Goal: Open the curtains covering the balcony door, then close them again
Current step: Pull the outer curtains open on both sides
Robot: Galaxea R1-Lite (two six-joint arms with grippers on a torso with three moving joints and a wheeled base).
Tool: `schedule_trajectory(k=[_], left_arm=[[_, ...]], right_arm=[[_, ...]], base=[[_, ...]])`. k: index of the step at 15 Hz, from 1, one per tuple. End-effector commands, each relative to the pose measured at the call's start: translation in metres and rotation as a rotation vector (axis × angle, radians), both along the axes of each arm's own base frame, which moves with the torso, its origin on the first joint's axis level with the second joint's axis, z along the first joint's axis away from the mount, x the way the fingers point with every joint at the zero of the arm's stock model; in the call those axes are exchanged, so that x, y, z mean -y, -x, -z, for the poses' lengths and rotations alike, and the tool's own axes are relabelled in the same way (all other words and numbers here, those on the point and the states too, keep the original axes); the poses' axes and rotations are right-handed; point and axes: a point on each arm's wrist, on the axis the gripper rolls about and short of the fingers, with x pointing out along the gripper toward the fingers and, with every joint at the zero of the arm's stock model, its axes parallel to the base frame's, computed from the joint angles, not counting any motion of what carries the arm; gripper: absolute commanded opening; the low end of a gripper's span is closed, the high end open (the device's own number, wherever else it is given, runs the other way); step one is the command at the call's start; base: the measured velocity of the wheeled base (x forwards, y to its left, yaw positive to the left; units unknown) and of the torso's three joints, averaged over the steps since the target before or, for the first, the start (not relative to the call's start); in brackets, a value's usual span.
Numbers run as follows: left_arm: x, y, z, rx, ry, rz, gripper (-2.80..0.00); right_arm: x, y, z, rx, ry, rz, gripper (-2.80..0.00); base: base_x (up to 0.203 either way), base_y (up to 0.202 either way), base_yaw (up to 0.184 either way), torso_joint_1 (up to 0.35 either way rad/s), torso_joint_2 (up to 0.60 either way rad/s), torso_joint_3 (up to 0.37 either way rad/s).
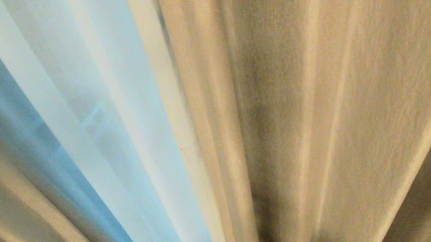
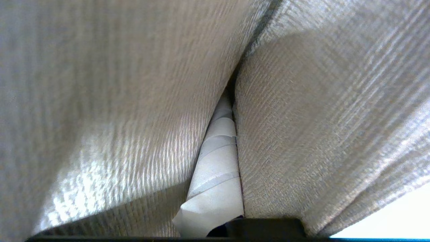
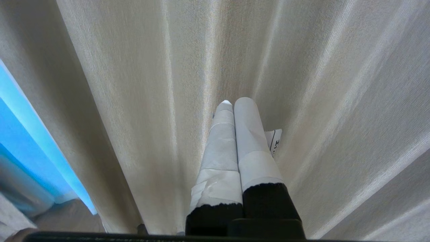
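The curtains [image 1: 326, 97] fill nearly the whole head view, cream-beige woven panels hanging in long pleats that fan out from the lower middle; one broad panel takes the centre and right, and another sweeps across the far left edge and lower left corner. Between the two panels a narrow gap stands open left of centre, and in it hangs a thin white sheer fabric [image 1: 82, 118] lit pale blue from behind. Through the sheer only faint blurred shapes show, so the balcony door itself cannot be made out. Neither arm appears in the head view. In the left wrist view the left gripper [image 2: 218, 158] is buried in the curtain cloth: woven fabric bulges close on both sides of it, and only one white-taped finger [image 2: 215, 188] shows in the slit between the folds. The fingers are closed tight, with the cloth folded round them, though whether a pleat is truly pinched between them cannot be told. In the right wrist view the right gripper [image 3: 237, 111] points at the pleated curtain, its two white-wrapped fingers [image 3: 220, 151] pressed together side by side and holding nothing, a small printed tag [image 3: 274, 139] peeking out just beside them.
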Motion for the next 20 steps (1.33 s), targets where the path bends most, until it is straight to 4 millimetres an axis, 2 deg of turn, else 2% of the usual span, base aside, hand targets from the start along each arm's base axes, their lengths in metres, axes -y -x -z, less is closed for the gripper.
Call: schedule_trajectory(k=[1, 9, 20], left_arm=[[-0.019, -0.005, 0.010, -0.033, 0.028, -0.026, -2.80], [-0.046, -0.004, 0.018, -0.041, 0.039, -0.052, -2.80], [-0.048, -0.001, 0.019, -0.048, 0.040, -0.051, -2.80]], right_arm=[[0.000, 0.000, 0.000, 0.000, 0.001, -0.001, -2.80], [0.000, 0.000, 0.000, 0.000, 0.001, -0.002, -2.80], [0.000, 0.000, 0.000, 0.000, 0.001, -0.002, -2.80]], base=[[0.000, 0.000, 0.000, 0.000, 0.00, 0.000], [0.000, 0.000, 0.000, 0.000, 0.00, 0.000], [0.000, 0.000, 0.000, 0.000, 0.00, 0.000]])
